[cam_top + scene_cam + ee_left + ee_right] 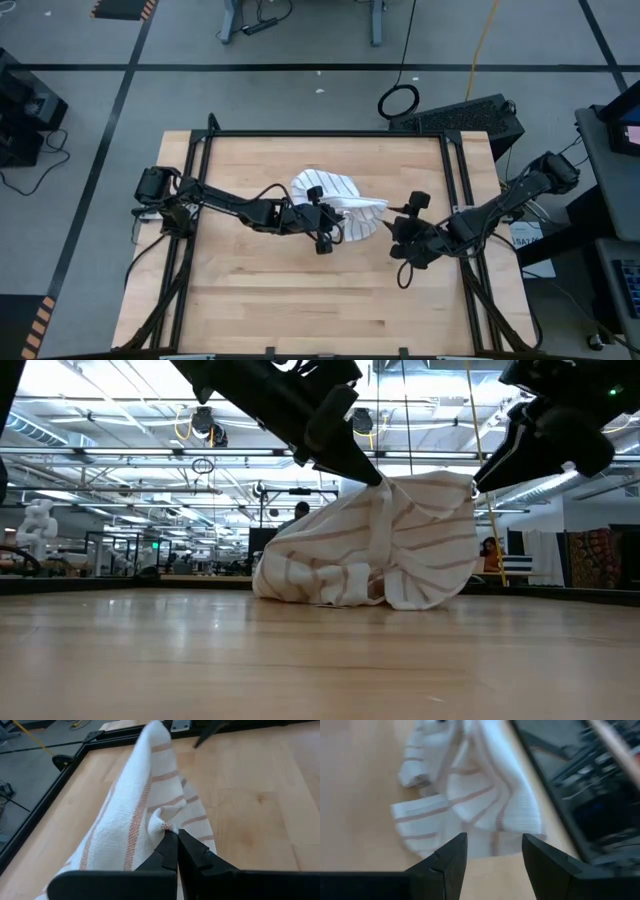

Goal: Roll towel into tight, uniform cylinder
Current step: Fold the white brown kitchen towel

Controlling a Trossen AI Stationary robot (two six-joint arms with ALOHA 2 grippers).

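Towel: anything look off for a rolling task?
Yes. The white striped cloth towel is a crumpled heap mid-table, not flat or rolled. The left pincer is shut on a fold, lifting it into a peak; the right pincer is open beside it.

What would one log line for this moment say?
towel: bunched, part lifted off the table, unrolled | left gripper: shut on towel | right gripper: open, near towel, holding nothing
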